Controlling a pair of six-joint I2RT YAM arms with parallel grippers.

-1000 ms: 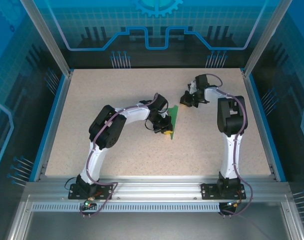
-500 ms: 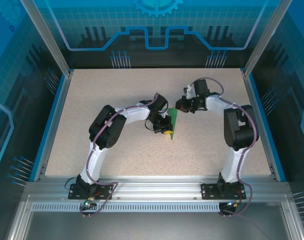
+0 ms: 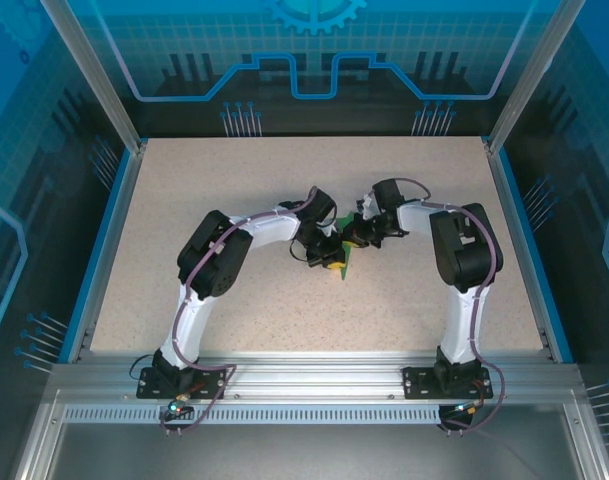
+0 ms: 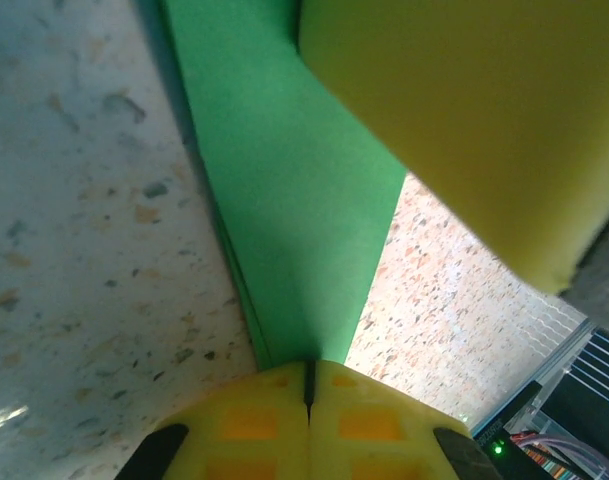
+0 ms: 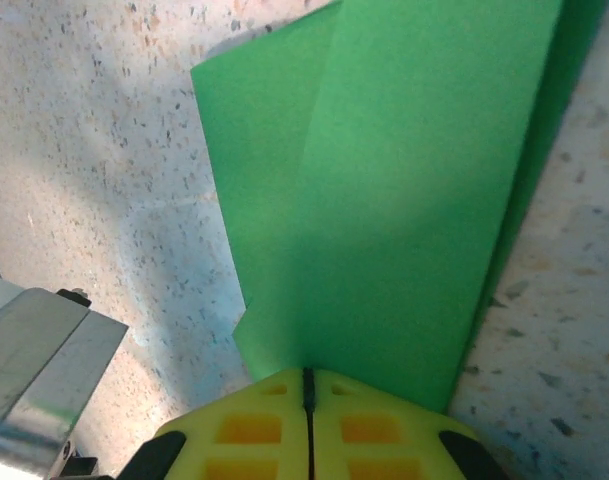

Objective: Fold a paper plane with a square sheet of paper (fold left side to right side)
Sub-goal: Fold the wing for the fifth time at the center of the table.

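On the speckled table (image 3: 184, 200), left claw (image 4: 308, 378) and right claw (image 5: 307, 378) both rest shut on the green sheet (image 5: 404, 200).

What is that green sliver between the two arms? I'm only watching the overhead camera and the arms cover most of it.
Observer: It's a sheet of green paper. The right wrist camera shows it folded, with one layer overlapping another.
Operator: Are the claws gripping it?
Observer: The right gripper is shut, and its tip meets the paper's edge on the table.
Operator: And the other one?
Observer: The left gripper is shut as well, sitting at the paper's narrow pointed end.
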